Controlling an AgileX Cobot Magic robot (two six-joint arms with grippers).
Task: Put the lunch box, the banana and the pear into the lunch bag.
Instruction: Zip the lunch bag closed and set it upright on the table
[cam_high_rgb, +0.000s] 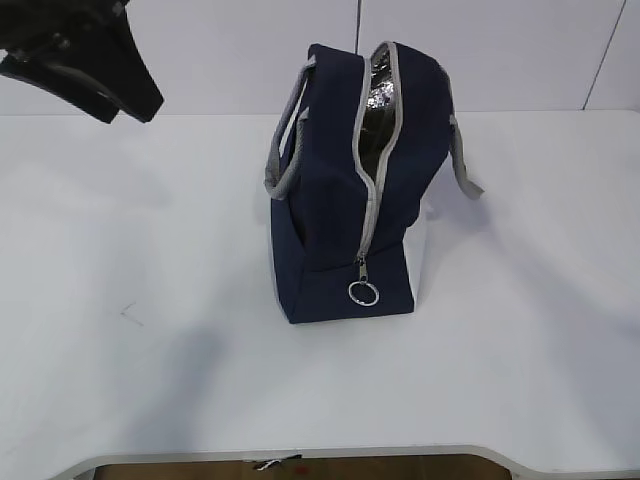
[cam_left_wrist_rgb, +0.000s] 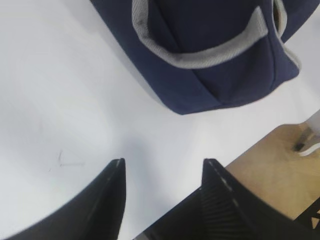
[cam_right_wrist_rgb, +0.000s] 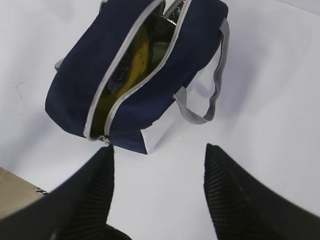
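Note:
The navy lunch bag (cam_high_rgb: 330, 200) stands upright mid-table, its grey zipper open along the top and its ring pull (cam_high_rgb: 363, 292) hanging at the front. In the right wrist view the lunch bag (cam_right_wrist_rgb: 85, 80) gapes, with the yellow banana (cam_right_wrist_rgb: 137, 50) inside on the foil lining. A pale green patch (cam_right_wrist_rgb: 159, 50) beside the banana looks like the lunch box lid. The pear I cannot tell apart in there. My left gripper (cam_high_rgb: 130, 112) hovers high at the far left, away from the bag; it (cam_left_wrist_rgb: 164, 162) is open and empty. My right gripper (cam_right_wrist_rgb: 159, 147) is open and empty above the table near the bag's white end.
The bag's grey handles (cam_high_rgb: 285, 150) droop on both sides. The table's front edge (cam_high_rgb: 320, 455) runs along the bottom, with wooden floor (cam_left_wrist_rgb: 270, 165) beyond it. A small dark mark (cam_high_rgb: 130, 315) is on the tabletop at the left.

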